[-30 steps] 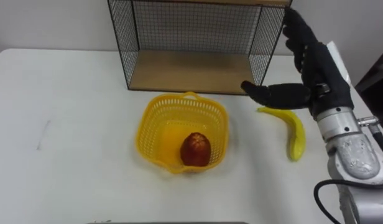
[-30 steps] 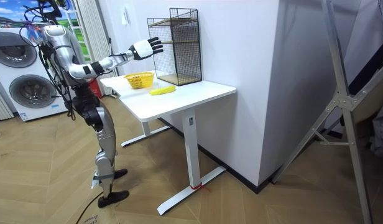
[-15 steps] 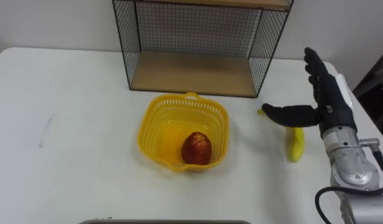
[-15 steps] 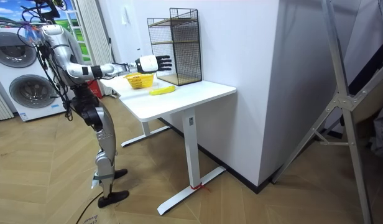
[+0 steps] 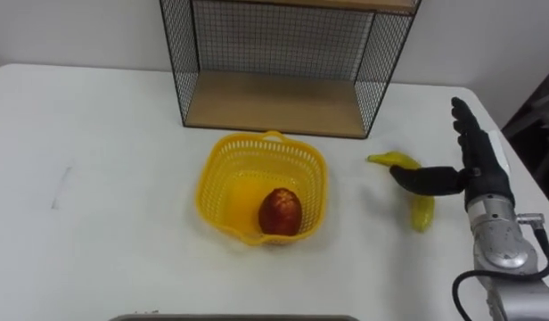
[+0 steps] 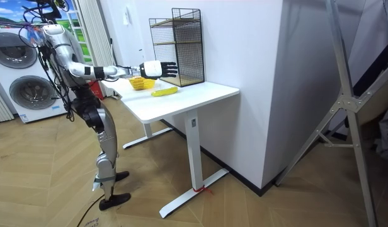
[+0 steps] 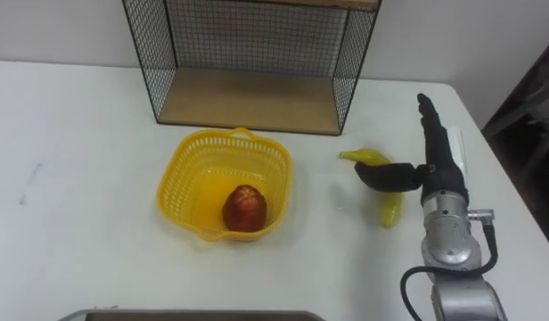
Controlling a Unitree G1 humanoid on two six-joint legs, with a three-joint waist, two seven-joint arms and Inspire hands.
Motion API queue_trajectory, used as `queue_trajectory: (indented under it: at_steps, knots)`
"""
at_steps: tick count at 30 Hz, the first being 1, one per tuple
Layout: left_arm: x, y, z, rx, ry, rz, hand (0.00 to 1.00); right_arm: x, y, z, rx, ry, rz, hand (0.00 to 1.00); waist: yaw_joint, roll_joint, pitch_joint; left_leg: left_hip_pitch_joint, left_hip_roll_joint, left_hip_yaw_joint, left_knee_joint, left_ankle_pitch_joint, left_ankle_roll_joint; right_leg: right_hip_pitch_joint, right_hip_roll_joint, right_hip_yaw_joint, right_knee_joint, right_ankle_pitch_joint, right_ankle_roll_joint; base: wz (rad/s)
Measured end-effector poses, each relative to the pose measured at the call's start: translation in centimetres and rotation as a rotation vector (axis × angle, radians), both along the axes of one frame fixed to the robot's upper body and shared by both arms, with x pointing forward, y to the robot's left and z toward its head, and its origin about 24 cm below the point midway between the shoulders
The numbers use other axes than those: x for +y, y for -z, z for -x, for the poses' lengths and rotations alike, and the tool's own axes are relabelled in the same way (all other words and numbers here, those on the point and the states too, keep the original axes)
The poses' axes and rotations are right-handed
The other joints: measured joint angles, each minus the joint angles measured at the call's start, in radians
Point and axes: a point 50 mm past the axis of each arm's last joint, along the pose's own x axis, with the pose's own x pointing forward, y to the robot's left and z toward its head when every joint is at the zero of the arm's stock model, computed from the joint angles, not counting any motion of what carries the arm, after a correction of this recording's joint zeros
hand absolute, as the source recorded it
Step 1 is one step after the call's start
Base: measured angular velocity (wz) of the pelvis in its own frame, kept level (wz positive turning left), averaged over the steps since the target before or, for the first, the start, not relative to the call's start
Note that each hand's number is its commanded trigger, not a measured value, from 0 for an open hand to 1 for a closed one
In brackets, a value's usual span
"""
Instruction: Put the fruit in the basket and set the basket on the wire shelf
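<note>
Black fingers (image 5: pixel 467 134) stand straight and close together on your right hand (image 5: pixel 481 174), pointing away from the robot toward the counter's far edge. The thumb is spread wide to the left, and the fingers hold nothing. Seen from the head, the thumb lies across the middle of the banana (image 5: pixel 422 212) (whether it touches the peel or hangs just above it, you cannot tell from here). The palm stands on edge just to the right of the fruit, facing it.

The banana rests on the white counter (image 5: pixel 105 178), curved, with one end toward the shelf (image 5: pixel 274 102) and the other toward the robot. It sits outside the basket (image 5: pixel 214 174), to the basket's right, with a strip of bare counter between them. The yellow basket is upright near the counter's middle, just in front of the shelf's lower wooden board. An apple (image 5: pixel 280 212) lies inside it against the near wall.

In the room view your robot stands upright at the counter's end on the room view's left. Its right arm is stretched level over the top, with the hand above the banana and just short of the shelf.
</note>
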Motion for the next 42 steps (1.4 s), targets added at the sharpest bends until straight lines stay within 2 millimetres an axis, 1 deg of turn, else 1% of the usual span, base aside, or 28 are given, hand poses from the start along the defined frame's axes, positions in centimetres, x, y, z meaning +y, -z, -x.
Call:
queue_trajectory:
  at_steps: [1, 2, 4, 5, 6, 7, 8, 9, 12, 13, 17, 20, 21, 22, 26, 27, 28, 31, 35, 39, 42]
  knots:
    - [0.1, 0.0, 0.0, 0.002, 0.000, -0.005, 0.00, -0.2, 0.4, 0.0, 0.021, 0.007, -0.001, 0.00, 0.001, -0.003, -0.0022, 0.000, 0.000, -0.002, 0.001, 0.000, 0.000, 0.001, 0.000, -0.002, 0.000, 0.000, 0.000, 0.05]
    - [0.1, 0.0, 0.0, 0.001, -0.001, -0.006, 0.00, -0.3, 0.7, 0.0, 0.033, 0.011, 0.002, 0.00, 0.001, -0.003, -0.0022, 0.000, 0.000, -0.003, 0.001, 0.000, 0.000, 0.001, 0.000, -0.004, 0.000, 0.000, 0.000, 0.06]
    - [0.2, -0.1, 0.0, 0.000, -0.007, -0.009, 0.00, -0.7, 2.2, 0.3, 0.109, 0.026, 0.011, 0.00, 0.005, -0.004, -0.0041, 0.002, 0.001, -0.004, -0.001, 0.000, 0.000, 0.003, 0.001, -0.007, 0.001, 0.000, 0.000, 0.04]
    - [0.2, -0.1, -0.1, -0.002, -0.010, -0.010, 0.00, -0.9, 2.6, 0.4, 0.135, 0.027, 0.013, 0.00, 0.006, -0.005, -0.0050, 0.002, 0.001, -0.005, -0.001, 0.000, 0.000, 0.003, 0.001, -0.007, 0.001, 0.000, 0.000, 0.00]
    - [0.4, -0.1, -0.2, -0.006, -0.019, -0.014, 0.00, -1.0, 3.4, 0.8, 0.186, 0.026, 0.014, 0.00, 0.014, -0.007, -0.0063, 0.001, 0.001, -0.006, -0.001, 0.000, 0.000, 0.002, 0.001, -0.007, 0.001, 0.000, 0.000, 0.00]
    - [0.5, -0.2, -0.3, -0.004, -0.019, -0.019, 0.00, -1.2, 4.2, 1.1, 0.237, 0.023, 0.015, 0.00, 0.020, -0.005, -0.0062, 0.001, 0.001, -0.006, -0.001, 0.000, 0.000, 0.001, 0.001, -0.007, 0.002, 0.000, 0.000, 0.00]
    - [0.6, -0.2, -0.4, -0.003, -0.020, -0.020, 0.00, -1.2, 4.5, 1.3, 0.260, 0.021, 0.014, 0.00, 0.021, -0.002, -0.0053, 0.000, 0.001, -0.006, -0.001, 0.000, 0.000, 0.001, 0.001, -0.007, 0.002, 0.000, 0.000, 0.00]
    - [0.6, -0.2, -0.4, 0.001, -0.020, -0.018, 0.00, -1.3, 4.7, 1.4, 0.270, 0.013, 0.013, 0.00, 0.020, 0.004, -0.0042, 0.000, 0.001, -0.006, -0.002, 0.000, 0.000, 0.001, 0.001, -0.006, 0.003, 0.000, 0.000, 0.00]
    - [0.7, -0.3, -0.7, 0.005, -0.027, -0.011, 0.00, -1.6, 4.8, 1.5, 0.292, 0.000, 0.020, 0.00, 0.023, 0.011, -0.0044, -0.001, 0.001, -0.009, -0.001, 0.000, -0.001, 0.001, 0.002, -0.008, 0.003, 0.001, -0.001, 0.01]
    - [0.7, -0.3, -0.6, 0.010, -0.027, -0.005, 0.00, -1.5, 4.9, 1.5, 0.302, -0.011, 0.019, 0.00, 0.023, 0.010, -0.0072, -0.001, 0.001, -0.011, 0.000, 0.000, -0.001, 0.002, 0.002, -0.009, 0.003, 0.001, -0.001, 0.04]
    - [0.7, -0.2, -0.1, 0.032, -0.032, 0.001, 0.00, -1.8, 5.5, 1.8, 0.342, -0.018, 0.022, 0.00, 0.022, 0.006, -0.0098, 0.003, -0.002, -0.023, 0.003, 0.000, -0.001, 0.017, 0.001, -0.025, 0.001, 0.001, -0.001, 0.09]
    - [0.7, -0.2, 0.2, 0.043, -0.036, 0.005, 0.00, -2.0, 5.8, 1.6, 0.358, -0.024, 0.018, 0.00, 0.020, 0.005, -0.0099, 0.002, -0.002, -0.032, 0.007, 0.000, -0.001, 0.020, 0.001, -0.031, 0.001, 0.001, -0.001, 0.04]
    - [0.7, -0.2, 0.2, 0.043, -0.036, 0.005, 0.00, -2.1, 6.0, 1.6, 0.367, -0.021, 0.014, 0.36, 0.019, 0.005, -0.0098, 0.004, -0.002, -0.035, 0.009, 0.000, -0.001, 0.023, 0.001, -0.033, 0.001, 0.001, -0.001, 0.07]
    - [0.7, -0.2, 0.2, 0.043, -0.036, 0.004, 0.00, -2.2, 6.2, 1.6, 0.378, -0.018, 0.011, 1.00, 0.018, 0.004, -0.0093, 0.006, -0.004, -0.039, 0.013, 0.000, -0.001, 0.029, 0.001, -0.036, 0.000, 0.001, -0.001, 0.10]
    - [0.7, -0.2, 0.0, 0.038, -0.033, 0.003, 0.00, -2.7, 6.5, 1.5, 0.392, 0.002, 0.014, 1.00, 0.018, 0.002, -0.0091, 0.003, -0.009, -0.050, 0.025, 0.000, -0.001, 0.040, 0.000, -0.048, -0.017, -0.001, 0.000, 0.12]
    - [0.7, -0.2, 0.0, 0.037, -0.033, 0.000, 0.00, -3.2, 6.3, 1.5, 0.391, 0.020, 0.029, 1.00, 0.018, 0.001, -0.0088, 0.000, -0.011, -0.057, 0.031, 0.000, 0.000, 0.038, 0.000, -0.051, -0.017, -0.001, 0.001, 0.12]
    - [0.8, -0.2, 0.1, 0.040, -0.033, -0.002, 0.00, -3.6, 6.3, 1.6, 0.403, 0.025, 0.038, 1.00, 0.023, 0.000, -0.0095, -0.001, -0.012, -0.059, 0.034, 0.000, 0.000, 0.039, 0.000, -0.052, -0.017, 0.000, 0.001, 0.10]
    - [1.2, -0.3, 0.3, 0.048, -0.034, -0.013, 0.00, -3.9, 6.5, 1.8, 0.418, 0.040, 0.049, 1.00, 0.025, -0.003, -0.0102, 0.000, -0.012, -0.059, 0.035, 0.000, 0.000, 0.040, 0.000, -0.051, -0.016, 0.000, 0.001, 0.00]
    - [1.3, -0.4, 0.0, 0.027, -0.034, -0.047, 0.00, -4.5, 6.2, 1.7, 0.417, 0.057, 0.099, 1.00, 0.025, -0.004, -0.0105, 0.001, -0.012, -0.063, 0.033, 0.000, 0.000, 0.040, 0.000, -0.053, -0.017, 0.000, 0.001, 0.00]
    - [1.4, -0.5, -0.2, 0.016, -0.035, -0.066, 0.00, -4.2, 6.3, 1.7, 0.416, 0.053, 0.121, 1.00, 0.023, -0.008, -0.0131, 0.002, -0.012, -0.063, 0.031, 0.000, 0.000, 0.040, 0.001, -0.052, -0.018, 0.000, 0.001, 0.00]
    - [1.5, -0.5, -0.5, 0.006, -0.031, -0.074, 0.00, -4.5, 6.2, 1.7, 0.418, 0.067, 0.154, 1.00, 0.022, -0.008, -0.0131, 0.003, -0.015, -0.067, 0.029, -0.001, 0.001, 0.048, 0.000, -0.057, -0.018, 0.000, 0.001, 0.04]
